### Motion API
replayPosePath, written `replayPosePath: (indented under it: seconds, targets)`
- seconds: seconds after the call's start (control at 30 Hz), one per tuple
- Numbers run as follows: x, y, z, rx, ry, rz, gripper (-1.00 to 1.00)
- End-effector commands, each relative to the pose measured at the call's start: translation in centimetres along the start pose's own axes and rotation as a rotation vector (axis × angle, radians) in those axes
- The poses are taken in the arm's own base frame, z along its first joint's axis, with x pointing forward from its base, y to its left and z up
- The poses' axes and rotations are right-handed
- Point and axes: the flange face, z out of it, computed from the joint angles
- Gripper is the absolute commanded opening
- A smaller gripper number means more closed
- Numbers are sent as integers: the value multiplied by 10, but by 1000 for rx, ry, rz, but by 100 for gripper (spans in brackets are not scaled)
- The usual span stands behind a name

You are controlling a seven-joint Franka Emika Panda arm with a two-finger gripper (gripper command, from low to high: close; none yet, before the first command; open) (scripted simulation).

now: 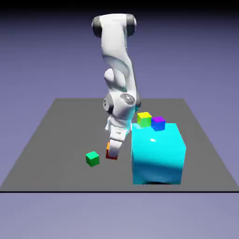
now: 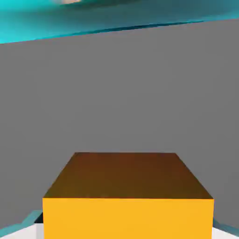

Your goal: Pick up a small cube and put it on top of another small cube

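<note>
Hand view: my gripper (image 2: 126, 233) closes on the one small cube (image 2: 128, 200), unmarked, low over the table (image 1: 56, 135). Beyond: one green cube (image 1: 92, 158), one cyan block (image 1: 158, 153), one yellow-green cube (image 1: 144, 118), one purple cube (image 1: 158, 123). No writing anywhere.

Orange small cube (image 2: 128, 210), cyan block (image 1: 158, 154)

You are looking at the small cube (image 1: 111, 154) sitting on the grey table, mostly hidden in the exterior view, with only an orange sliver and a dark red lower edge showing. In the hand view it (image 2: 128, 198) is filling the bottom centre, showing one bright orange face and one shaded brown face.
</note>
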Motion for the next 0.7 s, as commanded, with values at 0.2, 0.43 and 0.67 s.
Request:
replayPosePath:
  seconds: [0.2,0.43,0.67]
  targets:
    - [1,0,-51,57,-49,423,-100]
    - [-8,-21,-105,52,-56,766,-100]
    - [-25,-52,-161,99,-45,1082,-100]
